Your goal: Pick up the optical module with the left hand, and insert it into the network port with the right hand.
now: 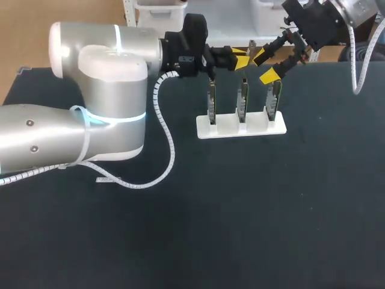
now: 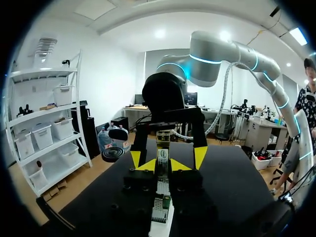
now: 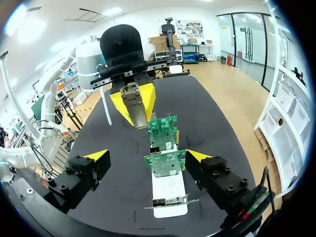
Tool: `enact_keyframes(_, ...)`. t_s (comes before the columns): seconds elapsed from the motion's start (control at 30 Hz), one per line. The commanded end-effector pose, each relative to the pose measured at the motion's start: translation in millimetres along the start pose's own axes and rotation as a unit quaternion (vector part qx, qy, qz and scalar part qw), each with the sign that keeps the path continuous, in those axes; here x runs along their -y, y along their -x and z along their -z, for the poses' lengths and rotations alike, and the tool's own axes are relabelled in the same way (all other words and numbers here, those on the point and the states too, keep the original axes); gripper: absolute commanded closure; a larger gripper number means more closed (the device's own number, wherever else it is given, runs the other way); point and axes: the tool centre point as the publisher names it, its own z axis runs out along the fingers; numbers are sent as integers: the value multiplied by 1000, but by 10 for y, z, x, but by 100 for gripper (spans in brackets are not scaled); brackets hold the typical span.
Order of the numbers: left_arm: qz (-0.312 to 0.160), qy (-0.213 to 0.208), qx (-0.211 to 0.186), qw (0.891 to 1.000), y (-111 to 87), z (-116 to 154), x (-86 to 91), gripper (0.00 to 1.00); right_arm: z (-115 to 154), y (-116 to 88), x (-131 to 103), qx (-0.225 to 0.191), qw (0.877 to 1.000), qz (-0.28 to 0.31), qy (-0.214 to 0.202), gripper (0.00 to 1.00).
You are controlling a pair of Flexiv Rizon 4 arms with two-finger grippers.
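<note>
The left arm [image 1: 90, 114] comes in over the dark table [image 1: 240, 229] and lies nearly level, so its left gripper [image 1: 240, 58] hangs above the row of cards, not among them. Its yellow fingers are clamped from two sides on the optical module [image 3: 134, 102], a slim grey metal body. In the right wrist view the module juts out past the fingertips. Holding it by the rear probably leaves the front end free for the other arm to take.

Below stands a white holder [image 1: 207, 129] with three green boards [image 1: 242, 99] set upright in its slots. This keeps their edges facing up and within reach. What appears to be the network port [image 3: 155, 149] is a small metal cage on the middle board's edge; its opening cannot be made out.

The right arm [image 1: 355, 12] reaches down from the far corner. The right gripper [image 3: 147, 157] has its fingers spread wide, one on each side of the board row and touching nothing. It faces the left gripper closely, tips near tips. That looks like readiness for a handover: the module is offered in the air and the jaws stand open to receive it, so the insertion is not yet begun.
</note>
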Motion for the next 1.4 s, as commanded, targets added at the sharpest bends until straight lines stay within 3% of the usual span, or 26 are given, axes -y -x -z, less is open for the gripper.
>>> enact_keyframes(0.03,-3,-21,-6,1000,-28,-37,-30,100,-4,-5,-30,0,1000,0,-4,0)
enact_keyframes(0.27,-4,-40,3,999,-74,-72,23,100,-4,-5,-30,0,1000,0,-4,0)
enact_keyframes(1.4,22,-29,2,999,-256,-79,3,100,-4,-5,-30,0,1000,0,-4,0)
